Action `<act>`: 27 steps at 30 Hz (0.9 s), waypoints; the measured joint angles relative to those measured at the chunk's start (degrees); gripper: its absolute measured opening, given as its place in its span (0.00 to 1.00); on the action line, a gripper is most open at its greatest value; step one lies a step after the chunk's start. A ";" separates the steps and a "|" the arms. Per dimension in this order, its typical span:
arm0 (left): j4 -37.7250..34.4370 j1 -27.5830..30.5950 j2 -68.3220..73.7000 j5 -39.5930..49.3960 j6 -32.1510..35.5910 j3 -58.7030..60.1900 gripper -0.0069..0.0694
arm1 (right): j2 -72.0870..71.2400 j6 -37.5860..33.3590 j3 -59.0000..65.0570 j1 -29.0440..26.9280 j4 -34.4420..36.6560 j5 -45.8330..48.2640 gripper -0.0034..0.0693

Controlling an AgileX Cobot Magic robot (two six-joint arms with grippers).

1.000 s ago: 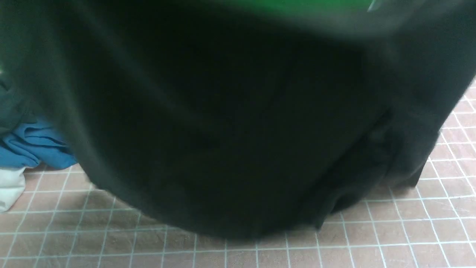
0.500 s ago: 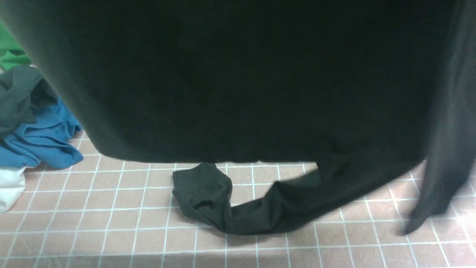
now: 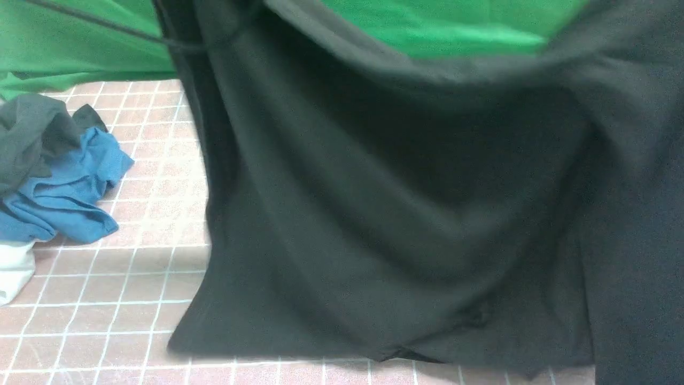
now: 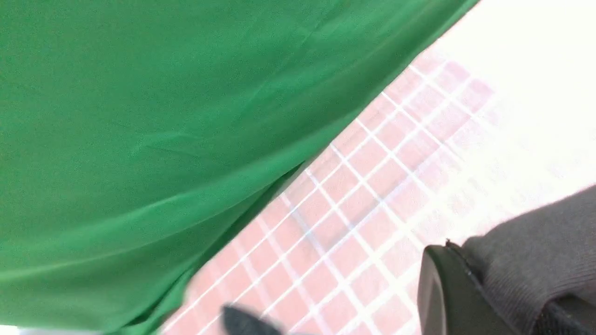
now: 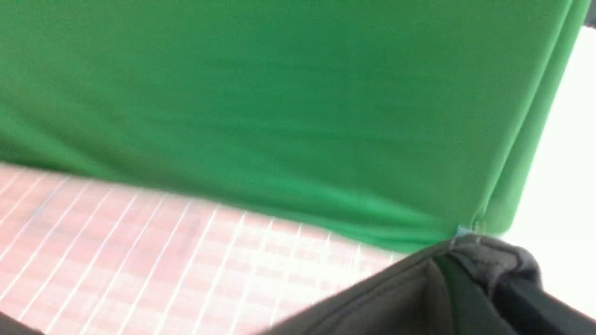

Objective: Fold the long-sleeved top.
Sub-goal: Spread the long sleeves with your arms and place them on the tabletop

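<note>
The long-sleeved top [image 3: 385, 214] hangs as a wide black sheet across the middle and right of the front view. Its lower hem reaches the pink tiled table [image 3: 107, 299] near the front edge. Its upper edge sags between two raised ends. Neither gripper shows in the front view. In the left wrist view my left gripper [image 4: 470, 265] is shut on a ribbed edge of the long-sleeved top [image 4: 535, 251], beside one dark finger [image 4: 442, 293]. In the right wrist view my right gripper [image 5: 489, 279] is shut on a bunched seam of the long-sleeved top [image 5: 484, 258].
A pile of clothes lies at the table's left: a dark grey-green garment [image 3: 29, 133] on a blue garment [image 3: 64, 198], with a white cloth [image 3: 13, 272] below. A green backdrop [image 3: 427, 27] closes off the back.
The top has swung: its left side has moved right, baring tiles on the left. Its upper edge has dropped, showing the green backdrop. The sleeve that lay on the tiles is now covered.
</note>
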 joint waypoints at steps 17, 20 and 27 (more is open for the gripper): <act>-34.21 12.78 0.59 -1.58 22.27 -51.88 0.12 | 4.30 -0.22 -42.84 0.57 2.15 -13.61 0.09; -35.21 12.72 -2.52 7.06 22.82 -43.82 0.12 | 4.40 4.36 -42.50 0.57 -4.00 -0.66 0.09; -26.31 12.72 -13.58 13.65 22.12 0.45 0.12 | -0.17 7.19 -22.04 0.57 -10.74 20.33 0.09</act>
